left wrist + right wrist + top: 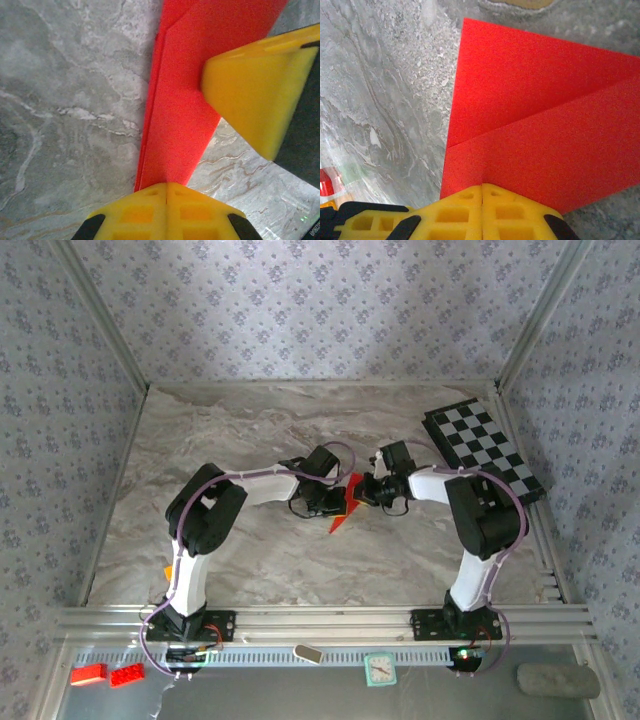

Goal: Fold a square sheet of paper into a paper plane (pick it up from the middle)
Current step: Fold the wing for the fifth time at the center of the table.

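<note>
I am pinching the folded red paper sheet [530, 100] tightly with both pincers, left pincer [166, 187] at nine o'clock, right pincer [482, 187] at three, probably steadying it for creasing.

The red paper [185, 100] runs off the top edge, its near end hidden behind the left claw [166, 186].

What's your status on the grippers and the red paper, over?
Left gripper shut on the folded red paper. Right gripper shut on it too. Checkered board far right, apart.
</note>
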